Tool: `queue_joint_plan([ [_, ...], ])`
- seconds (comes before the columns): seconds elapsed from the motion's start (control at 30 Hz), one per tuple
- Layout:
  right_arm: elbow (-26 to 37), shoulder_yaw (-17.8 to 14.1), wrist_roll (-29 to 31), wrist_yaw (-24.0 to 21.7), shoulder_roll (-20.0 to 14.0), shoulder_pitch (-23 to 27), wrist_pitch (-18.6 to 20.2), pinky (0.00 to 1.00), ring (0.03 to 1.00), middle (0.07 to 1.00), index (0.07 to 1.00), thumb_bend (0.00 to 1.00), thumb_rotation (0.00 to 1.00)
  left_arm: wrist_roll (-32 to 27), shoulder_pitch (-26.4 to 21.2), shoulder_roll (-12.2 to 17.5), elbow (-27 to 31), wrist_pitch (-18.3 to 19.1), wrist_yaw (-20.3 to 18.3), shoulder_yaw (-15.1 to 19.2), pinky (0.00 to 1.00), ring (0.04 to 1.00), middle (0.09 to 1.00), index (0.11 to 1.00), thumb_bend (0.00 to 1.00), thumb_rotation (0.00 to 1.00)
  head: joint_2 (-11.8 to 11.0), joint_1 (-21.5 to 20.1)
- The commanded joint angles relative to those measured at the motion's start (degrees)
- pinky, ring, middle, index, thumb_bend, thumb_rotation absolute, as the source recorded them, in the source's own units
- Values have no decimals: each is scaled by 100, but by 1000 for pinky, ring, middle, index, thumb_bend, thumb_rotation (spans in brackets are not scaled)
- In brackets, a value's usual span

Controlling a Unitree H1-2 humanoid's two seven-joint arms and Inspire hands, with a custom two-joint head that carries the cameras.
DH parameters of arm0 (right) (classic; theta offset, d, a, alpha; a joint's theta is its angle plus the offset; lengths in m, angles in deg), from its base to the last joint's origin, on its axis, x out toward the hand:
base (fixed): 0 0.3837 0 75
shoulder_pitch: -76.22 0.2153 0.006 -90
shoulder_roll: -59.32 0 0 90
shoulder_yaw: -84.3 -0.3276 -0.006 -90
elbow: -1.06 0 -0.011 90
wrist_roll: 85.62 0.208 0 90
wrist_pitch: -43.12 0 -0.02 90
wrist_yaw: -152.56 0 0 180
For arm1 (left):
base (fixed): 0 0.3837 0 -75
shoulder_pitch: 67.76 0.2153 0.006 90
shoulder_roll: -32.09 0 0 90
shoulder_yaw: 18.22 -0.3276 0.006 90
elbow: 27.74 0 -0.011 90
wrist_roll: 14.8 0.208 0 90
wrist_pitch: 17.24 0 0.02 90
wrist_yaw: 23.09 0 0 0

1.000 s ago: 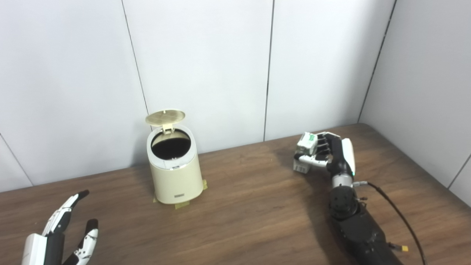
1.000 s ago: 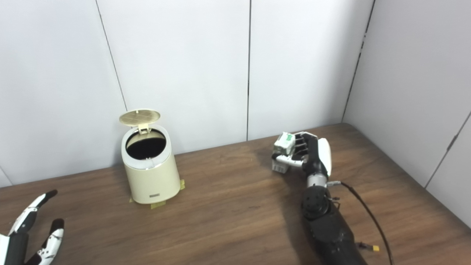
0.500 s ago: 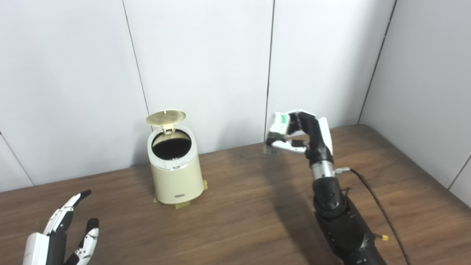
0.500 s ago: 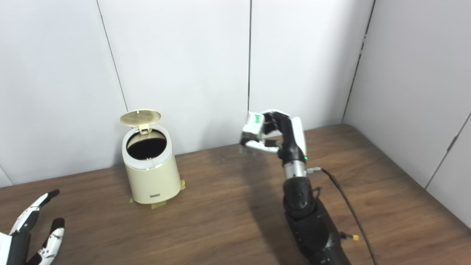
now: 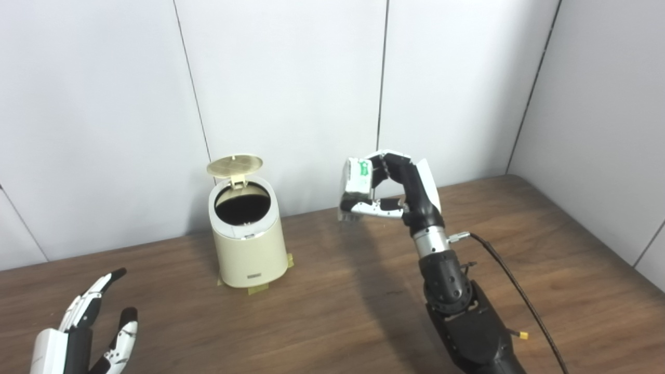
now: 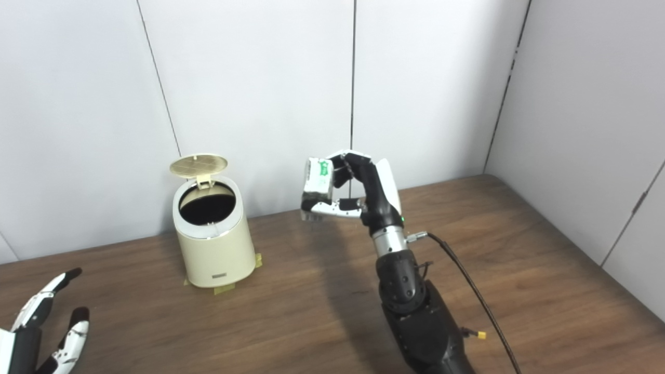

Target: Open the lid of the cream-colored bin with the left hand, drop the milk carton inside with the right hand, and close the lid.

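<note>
The wood-grain bench carries a smooth, tapered cream-colored bin, its round lid upright. At its 3 o'clock, the right hand grips the boxy milk carton aloft. At 7 o'clock, the left hand lies spread, empty.

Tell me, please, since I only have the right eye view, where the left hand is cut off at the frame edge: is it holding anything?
Observer: The left eye view shows more of the left hand. Its white back is in frame, its fingers are spread apart, and it holds nothing.
Operator: Thank you. While the right hand holds the milk carton, is the left one close to the bin?
Observer: No. With more of the hand in frame, bare table shows between it and the cream-colored bin. The hand is left of the bin and nearer the robot.
</note>
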Motion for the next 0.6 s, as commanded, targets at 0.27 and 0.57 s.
queue_joint_plan([
  [0.27,569,85,58,-241,115,329,-359,411,475,522,453,516,0,205,203,-279,-154,35,232,-210,764,856,874,865,248,679,-66,440],
  [0.57,437,187,69,-440,242,551,-697,420,492,512,451,515,0,558,178,-394,-276,244,425,-319,755,852,871,860,250,657,-163,699],
])
